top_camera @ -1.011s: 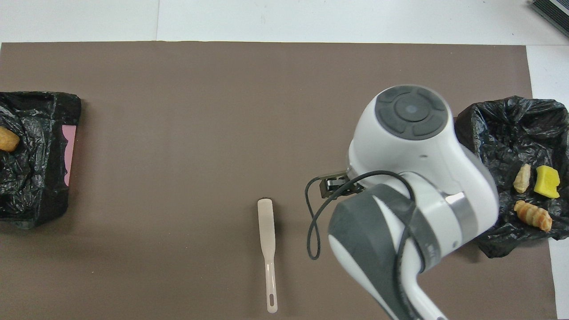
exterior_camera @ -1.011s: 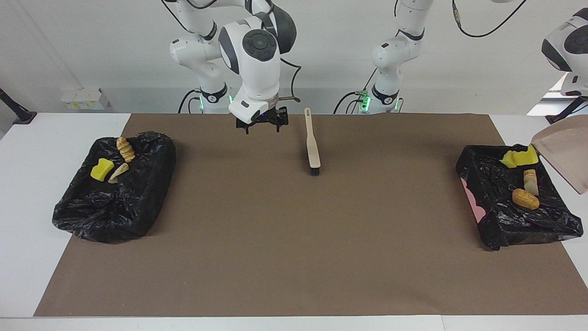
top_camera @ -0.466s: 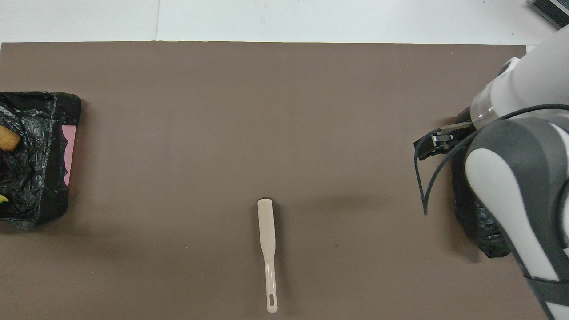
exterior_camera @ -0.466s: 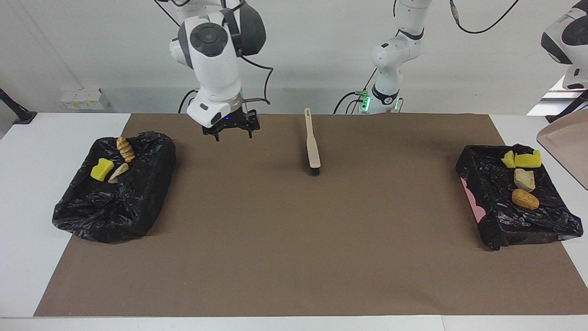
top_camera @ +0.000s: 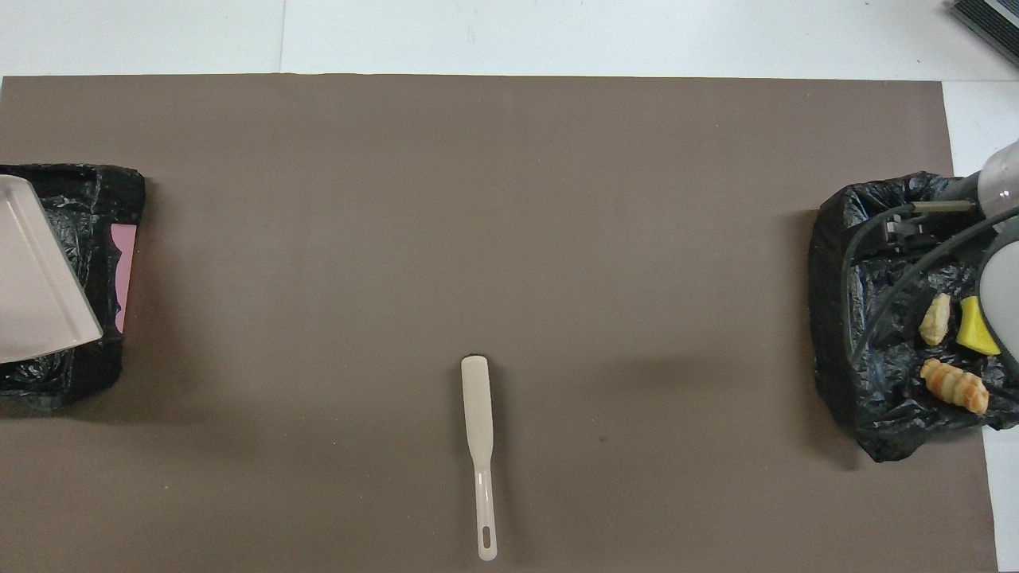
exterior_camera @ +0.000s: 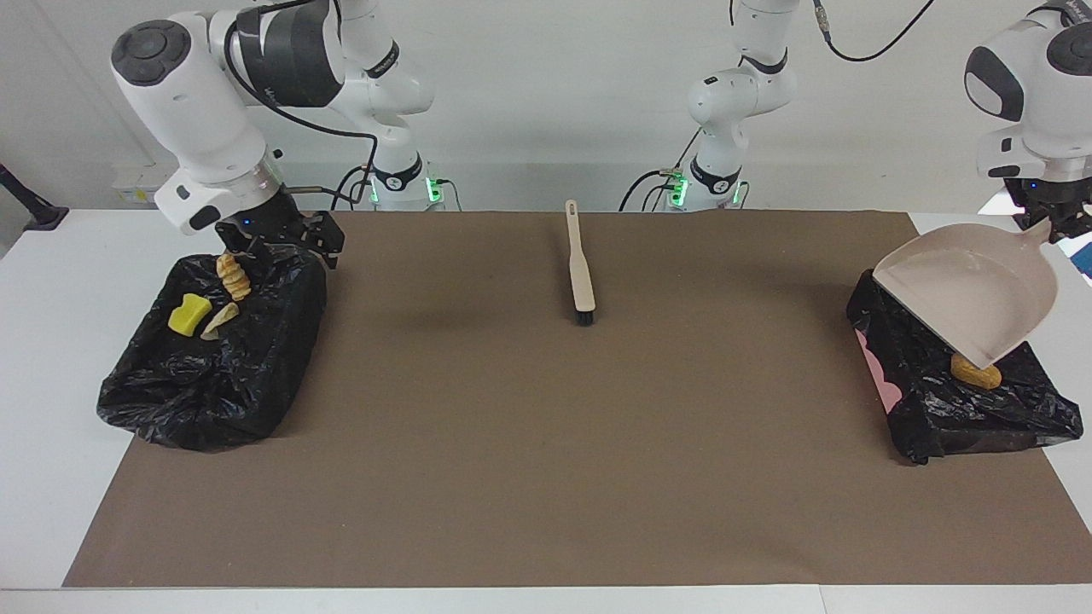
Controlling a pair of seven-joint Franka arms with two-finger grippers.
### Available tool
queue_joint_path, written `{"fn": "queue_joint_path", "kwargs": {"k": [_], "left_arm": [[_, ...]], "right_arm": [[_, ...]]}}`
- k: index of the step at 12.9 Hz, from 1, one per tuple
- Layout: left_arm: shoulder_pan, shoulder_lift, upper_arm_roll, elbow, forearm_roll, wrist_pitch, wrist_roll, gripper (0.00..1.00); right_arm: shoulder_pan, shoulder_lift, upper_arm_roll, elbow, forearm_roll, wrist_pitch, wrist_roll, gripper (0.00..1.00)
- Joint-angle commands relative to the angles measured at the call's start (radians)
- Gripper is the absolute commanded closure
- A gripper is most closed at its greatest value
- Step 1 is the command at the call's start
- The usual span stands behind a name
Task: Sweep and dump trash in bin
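Observation:
The trash lies in two black-bag-lined bins. In the bin (exterior_camera: pixel 213 375) at the right arm's end lie a yellow sponge piece (exterior_camera: pixel 189 314), a twisted bread lump (exterior_camera: pixel 232 277) and a tan piece (exterior_camera: pixel 220 321); they also show in the overhead view (top_camera: pixel 954 386). My right gripper (exterior_camera: pixel 286 251) hangs open and empty over this bin. My left gripper (exterior_camera: pixel 1058 223) is shut on the handle of the beige dustpan (exterior_camera: pixel 972 290), held tilted over the bin (exterior_camera: pixel 964 409) at the left arm's end. One orange-brown lump (exterior_camera: pixel 977 373) shows under the pan; the pan hides the rest.
The beige brush (exterior_camera: pixel 582 264) lies on the brown mat (exterior_camera: pixel 546 443), midway between the bins and near the robots, bristles pointing away from them. It also shows in the overhead view (top_camera: pixel 478 422). A pink bin wall (top_camera: pixel 123 274) shows beside the dustpan (top_camera: pixel 36 278).
My right gripper swung from beside the brush to over the bin at the right arm's end. My left gripper brought the dustpan in over its bin, covering most of the pieces.

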State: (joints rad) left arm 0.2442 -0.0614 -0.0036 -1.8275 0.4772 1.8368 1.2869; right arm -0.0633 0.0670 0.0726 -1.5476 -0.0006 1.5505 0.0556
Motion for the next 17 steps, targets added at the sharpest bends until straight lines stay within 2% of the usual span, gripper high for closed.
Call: {"fn": "queue_joint_path", "kwargs": {"k": [1,6,8,10,14,16,17], "left_arm": [[-0.092,-0.021,0.008,-0.022,-0.104,-0.082,-0.203,1.00],[-0.304,-0.005,0.008,-0.024,-0.264,-0.116,-0.662,1.00],[-0.403,0.018,0.008,-0.016,-0.311,-0.100,-0.890,1.00],[-0.480,0.050,0.008,0.019,-0.363,-0.091,-1.041,1.00],[-0.615,0.184,0.008,0.137,-0.425,-0.058,-1.332,1.00],[-0.709,0.329,0.008,0.267,-0.423,-0.059,-1.484,1.00],[-0.721,0.380,0.008,0.318,-0.430,-0.054,-1.549,1.00]], "right_arm": [[-0.015,-0.081,0.010,-0.056,-0.009,-0.003,0.011,0.00],[-0.020,-0.087,0.012,-0.039,-0.004,-0.030,0.016,0.00],[-0.020,-0.085,0.013,-0.035,0.001,-0.027,0.017,0.00],[-0.018,-0.085,0.015,-0.036,0.002,-0.027,0.017,0.00],[-0.020,-0.085,0.015,-0.036,0.002,-0.027,0.017,0.00],[-0.020,-0.085,0.015,-0.036,0.002,-0.027,0.017,0.00],[-0.020,-0.085,0.015,-0.036,0.002,-0.027,0.017,0.00]]}}
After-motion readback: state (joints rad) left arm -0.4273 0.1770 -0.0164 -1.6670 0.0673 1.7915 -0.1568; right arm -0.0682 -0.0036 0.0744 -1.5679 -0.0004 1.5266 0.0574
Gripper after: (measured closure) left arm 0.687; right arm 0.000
